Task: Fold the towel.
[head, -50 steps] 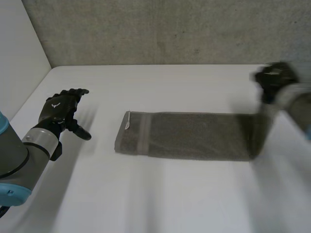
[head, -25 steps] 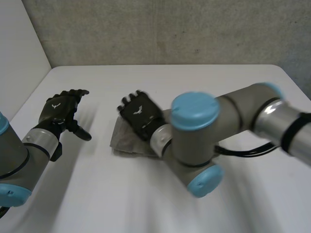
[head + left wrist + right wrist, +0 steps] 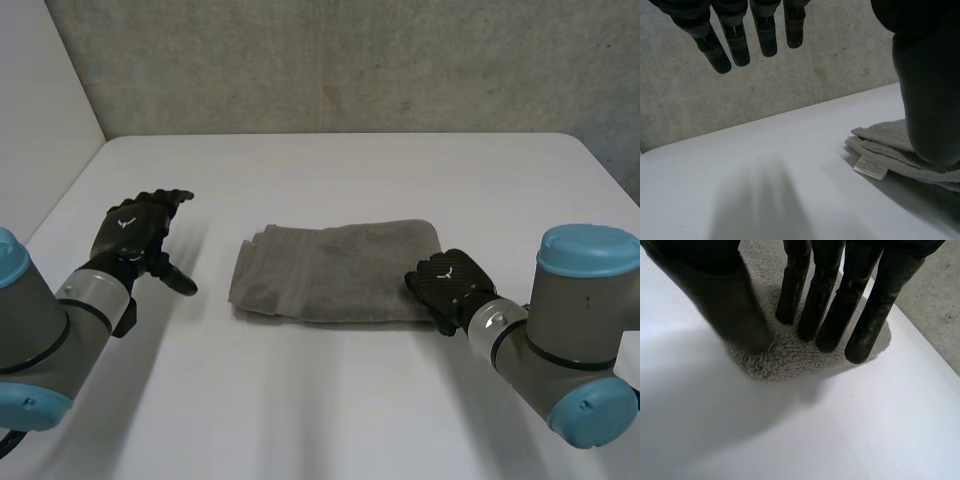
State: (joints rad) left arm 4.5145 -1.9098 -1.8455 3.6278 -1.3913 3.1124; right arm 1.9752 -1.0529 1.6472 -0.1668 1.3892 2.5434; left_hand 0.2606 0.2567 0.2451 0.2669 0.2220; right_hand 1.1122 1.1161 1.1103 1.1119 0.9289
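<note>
White desk [image 3: 300, 400]: we see the towel [image 3: 330, 272] already doubled over; right hand [image 3: 450, 287] is mostly closed at its end, left hand [image 3: 135, 228] loose and empty; maybe another fold to go.

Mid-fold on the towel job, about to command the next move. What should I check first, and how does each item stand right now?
1. Grey terry towel doubled over, lying flat: ok.
2. Layers flush at the end with the white tag: slightly staggered, not ok.
3. Left hand open, beside the towel, apart from it: ok.
4. Right hand released: fingers mostly closed at the fold end, not ok.
5. Towel wholly on the white table: ok.
</note>
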